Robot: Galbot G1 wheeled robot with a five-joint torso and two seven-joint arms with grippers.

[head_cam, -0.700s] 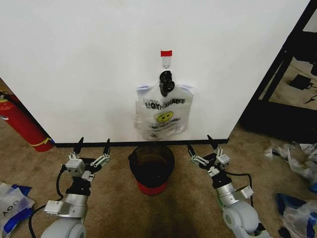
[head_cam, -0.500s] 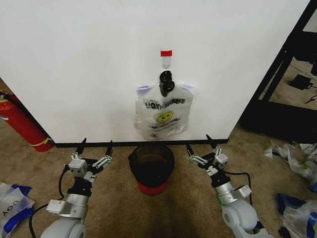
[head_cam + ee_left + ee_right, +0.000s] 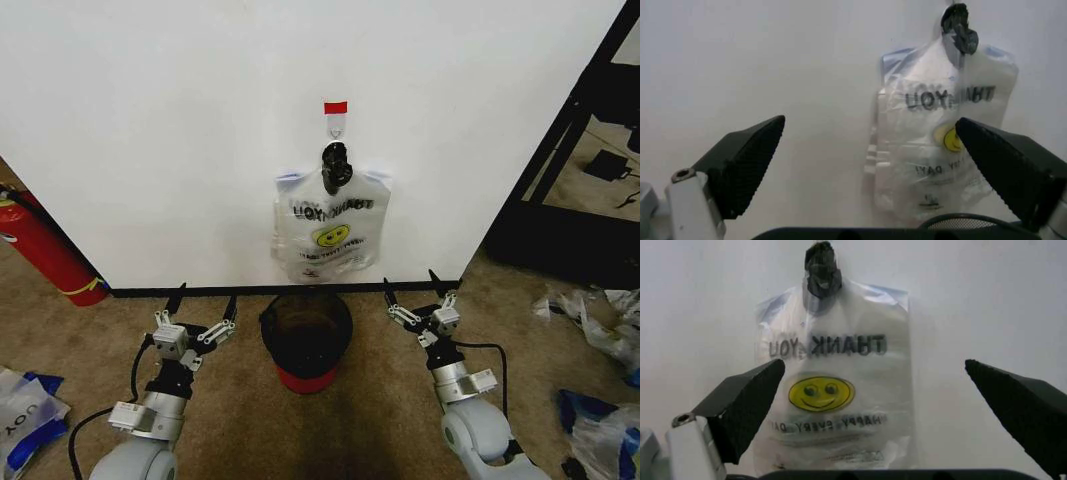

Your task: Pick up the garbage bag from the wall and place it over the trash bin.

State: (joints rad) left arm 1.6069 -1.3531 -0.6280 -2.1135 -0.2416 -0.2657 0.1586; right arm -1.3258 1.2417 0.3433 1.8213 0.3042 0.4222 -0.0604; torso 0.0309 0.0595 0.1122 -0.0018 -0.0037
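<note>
Up on the wall [image 3: 150,120], the garbage bag [image 3: 328,235] hangs from a small hook [image 3: 337,127] under a strip of red tape [image 3: 335,107], its lower edge just above the trash bin [image 3: 306,335], which stands on the carpet against the black baseboard. From the head camera the lettering on the bag is too small to read and the hook is little more than a thin mark. The right wrist camera fills that in: the bag [image 3: 837,390] shows black "THANK YOU" lettering, a yellow smiley face and smaller lines of print that stay unclear, with a black knotted lump [image 3: 821,269] at its top. The left wrist camera sees the bag [image 3: 943,135] from the side, so the smiley is half cut off by one finger, and a curve of the bin rim [image 3: 960,221] shows near it.

Only the head camera gives the floor: the left end effector [image 3: 203,303] sits low beside the bin on the left, the right end effector [image 3: 412,292] beside it on the right, each with its fingers spread apart and holding nothing. A red fire extinguisher [image 3: 40,245] leans at the left edge of the wall, partly cut off, and other plastic bags [image 3: 600,320] lie on the carpet at the right edge.
</note>
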